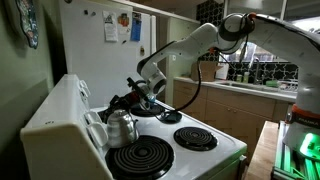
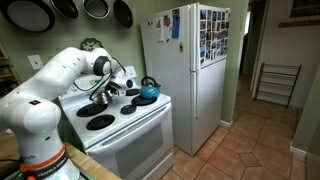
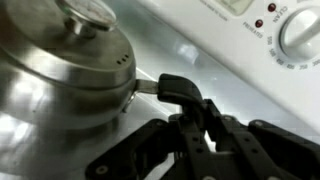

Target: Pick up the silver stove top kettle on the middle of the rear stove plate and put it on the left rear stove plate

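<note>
The silver stove top kettle (image 1: 121, 127) is moving in my grip at the rear of the stove top, close to the back panel. It fills the upper left of the wrist view (image 3: 70, 70). Its black arched handle (image 3: 180, 90) runs between my fingers. My gripper (image 3: 195, 115) looks shut on that handle, just above the kettle in an exterior view (image 1: 130, 100), and it also shows in the other one (image 2: 108, 90). The left rear stove plate (image 1: 140, 157), the largest black coil in a black ring, lies bare right beside the kettle.
A teal-blue kettle (image 2: 147, 92) sits on a far burner. Smaller coil burners (image 1: 195, 138) (image 1: 170, 117) lie towards the stove's front. The white control panel with knobs (image 3: 290, 30) rises behind the kettle. A white fridge (image 2: 190, 80) stands beside the stove.
</note>
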